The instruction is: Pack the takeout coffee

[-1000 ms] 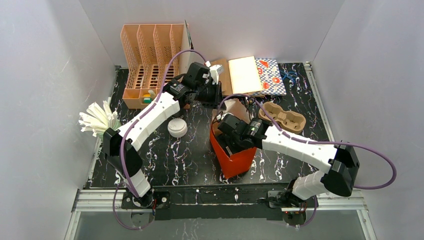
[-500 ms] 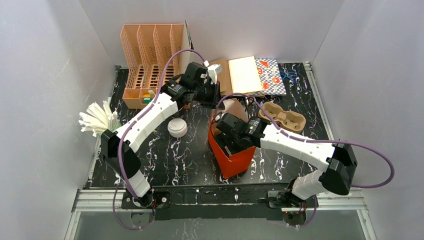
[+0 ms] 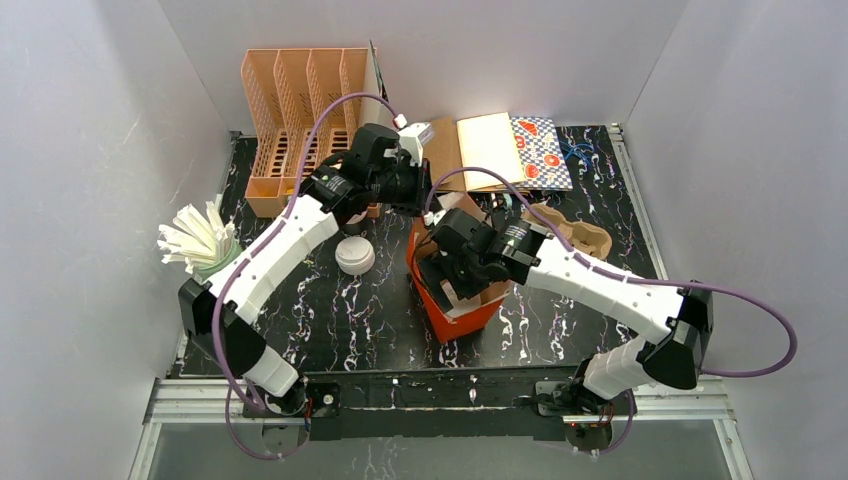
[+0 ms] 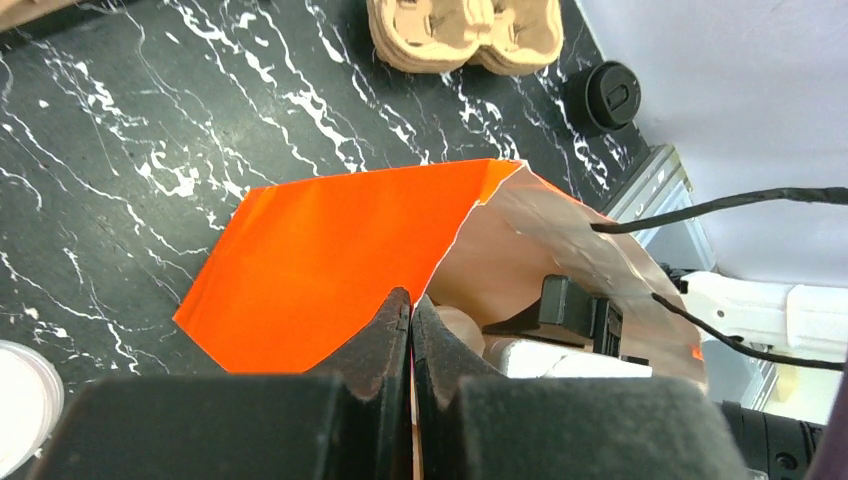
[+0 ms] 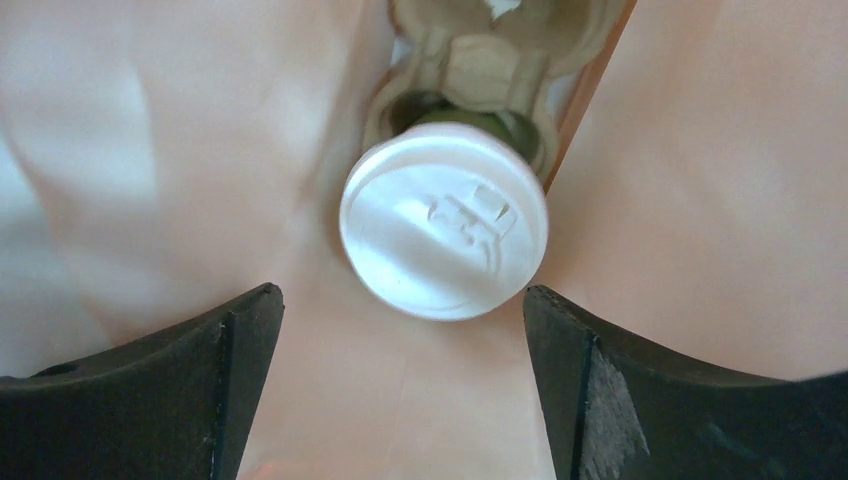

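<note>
Black table (image 3: pixel 340 310); left jaws tight on rim of orange bag (image 4: pixel 300 250), right jaws wide inside it.

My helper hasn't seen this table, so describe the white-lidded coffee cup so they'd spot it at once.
Find the orange paper bag standing in the middle of the black marbled table. Inside, at the bottom, a brown pulp carrier holds the cup, between the right arm's spread fingers. Its round white snap-on lid over a dark green rim sets it apart from the carrier.
</note>
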Controlling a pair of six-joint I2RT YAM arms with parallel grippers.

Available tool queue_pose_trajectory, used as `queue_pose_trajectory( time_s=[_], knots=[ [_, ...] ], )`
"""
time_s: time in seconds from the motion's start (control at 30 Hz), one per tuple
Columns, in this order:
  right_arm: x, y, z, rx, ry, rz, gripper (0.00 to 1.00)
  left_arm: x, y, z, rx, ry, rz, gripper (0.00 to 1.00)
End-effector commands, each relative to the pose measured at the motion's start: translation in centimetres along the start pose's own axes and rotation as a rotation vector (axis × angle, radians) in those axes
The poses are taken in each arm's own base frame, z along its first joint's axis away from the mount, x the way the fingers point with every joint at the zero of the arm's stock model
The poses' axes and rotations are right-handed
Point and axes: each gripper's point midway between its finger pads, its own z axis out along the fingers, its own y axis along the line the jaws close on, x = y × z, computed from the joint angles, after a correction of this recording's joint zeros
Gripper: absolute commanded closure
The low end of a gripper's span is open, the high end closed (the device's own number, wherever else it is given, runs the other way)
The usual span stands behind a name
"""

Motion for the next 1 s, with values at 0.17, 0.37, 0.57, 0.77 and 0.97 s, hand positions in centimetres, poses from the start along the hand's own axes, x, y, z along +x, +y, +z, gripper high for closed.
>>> queue_pose_trajectory(
  time_s=[0.17,0.37,0.57,0.77,0.97],
  knots=[
    [-6.4,0.7,-8.2,-0.081,-0.364,-0.030,0.02,-1.0,-1.3,-3.9,0.022,-0.128,0.141,1.00],
    [-6.7,0.5,-10.2,-0.154,-0.566,-0.062,0.06,-1.5,-2.9,-7.2,0.063,-0.276,0.317,1.00],
    [-5.5,1.2,-9.3,-0.236,-0.637,-0.089,0.25,-0.6,-3.0,-8.2,0.063,-0.334,0.409,1.00],
    [-6.0,1.8,-11.0,-0.291,-0.709,-0.096,0.21,-0.7,-2.1,-8.4,0.009,-0.344,0.390,1.00],
    [-6.7,3.4,-10.1,-0.342,-0.696,-0.138,0.23,0.0,-1.4,-6.9,0.004,-0.297,0.356,1.00]
  ],
)
